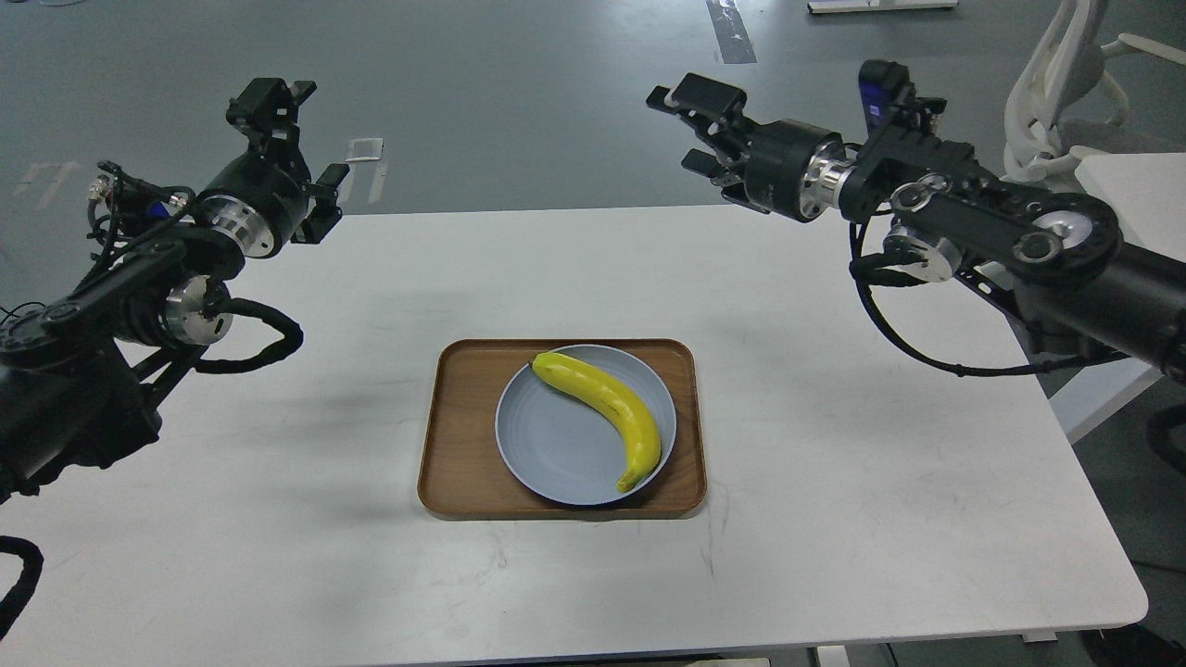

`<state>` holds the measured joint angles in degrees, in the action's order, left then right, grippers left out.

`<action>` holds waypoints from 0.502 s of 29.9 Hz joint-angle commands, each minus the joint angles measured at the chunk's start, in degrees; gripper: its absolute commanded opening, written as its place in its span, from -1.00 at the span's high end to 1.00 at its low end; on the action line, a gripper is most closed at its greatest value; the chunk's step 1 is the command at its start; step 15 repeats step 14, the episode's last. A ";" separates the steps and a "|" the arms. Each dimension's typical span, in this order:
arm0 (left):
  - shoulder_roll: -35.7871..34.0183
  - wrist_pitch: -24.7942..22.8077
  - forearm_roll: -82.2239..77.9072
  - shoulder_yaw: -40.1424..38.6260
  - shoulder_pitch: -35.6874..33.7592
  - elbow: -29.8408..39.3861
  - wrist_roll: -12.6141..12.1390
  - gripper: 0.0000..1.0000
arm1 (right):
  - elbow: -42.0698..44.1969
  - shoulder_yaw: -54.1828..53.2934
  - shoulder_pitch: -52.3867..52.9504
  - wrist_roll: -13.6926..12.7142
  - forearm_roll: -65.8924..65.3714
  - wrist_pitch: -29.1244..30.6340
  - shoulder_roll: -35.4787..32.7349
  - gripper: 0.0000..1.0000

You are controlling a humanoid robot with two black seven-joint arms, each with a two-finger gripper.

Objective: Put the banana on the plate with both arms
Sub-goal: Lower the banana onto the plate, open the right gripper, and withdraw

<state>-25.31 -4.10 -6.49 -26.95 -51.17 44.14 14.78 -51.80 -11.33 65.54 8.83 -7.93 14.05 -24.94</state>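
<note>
The yellow banana lies on the pale blue-grey plate, along its right side, dark tip toward the back left. The plate sits in the brown wooden tray. My right gripper is raised high above the table's far edge, well back and right of the plate, fingers spread and empty. My left gripper is raised at the far left, above the table's back edge, fingers apart and empty.
The white table carries only the tray. A white office chair and a second white tabletop stand at the far right. Grey floor lies beyond the table.
</note>
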 commanded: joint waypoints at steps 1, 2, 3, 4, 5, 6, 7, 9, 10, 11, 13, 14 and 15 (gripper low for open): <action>0.00 -7.57 5.78 -1.26 1.69 -0.02 -0.36 -0.96 | 0.65 -9.74 -7.25 -2.06 12.24 2.38 -0.98 -0.94; 0.00 -10.03 6.83 -1.61 2.30 -0.02 -0.54 -0.96 | 0.82 -12.54 -9.70 -2.58 12.24 2.30 -0.99 -0.95; 0.00 -10.92 7.10 -1.70 2.57 0.07 -0.54 -0.96 | 0.82 -13.79 -10.77 -2.85 12.24 2.30 -0.90 -0.96; 0.00 -11.63 7.11 -1.70 2.74 0.16 -0.54 -0.96 | 0.82 -14.67 -11.65 -2.94 12.24 2.30 -0.81 -0.98; -0.09 -12.42 7.11 -1.70 3.53 0.42 -0.54 -0.96 | 0.74 -15.99 -12.88 -2.94 12.24 2.30 -0.81 -0.98; -0.09 -12.77 7.11 -1.70 4.23 0.60 -0.45 -0.96 | 0.91 -16.78 -13.59 -2.94 12.24 2.12 -0.81 -0.99; -0.09 -12.77 7.11 -1.70 4.59 0.77 -0.45 -0.96 | 0.91 -17.05 -13.86 -2.94 12.24 2.12 -0.90 -0.99; -0.18 -12.86 7.11 -1.70 5.47 1.74 -0.45 -0.96 | 1.17 -17.23 -14.04 -2.85 12.15 1.86 -0.90 -1.00; -0.26 -12.95 7.11 -1.70 5.73 2.09 -0.45 -0.96 | 1.35 -17.14 -14.04 -2.85 12.06 1.68 -0.90 -1.00; -0.35 -13.30 7.11 -1.70 6.17 2.70 -0.19 -0.96 | 1.79 -16.88 -14.04 -2.85 12.06 1.59 -0.90 -1.00; -0.53 -14.70 7.02 -1.79 6.70 4.28 0.25 -0.96 | 1.79 -17.23 -14.04 -2.85 12.06 1.68 -0.90 -1.00; -0.62 -15.75 7.02 -1.79 7.05 5.68 0.25 -0.96 | 1.79 -17.49 -14.04 -2.59 12.15 2.03 -0.98 -1.00; -0.62 -15.75 7.02 -1.79 7.05 5.68 0.25 -0.96 | 1.79 -17.49 -14.04 -2.59 12.15 2.03 -0.98 -1.00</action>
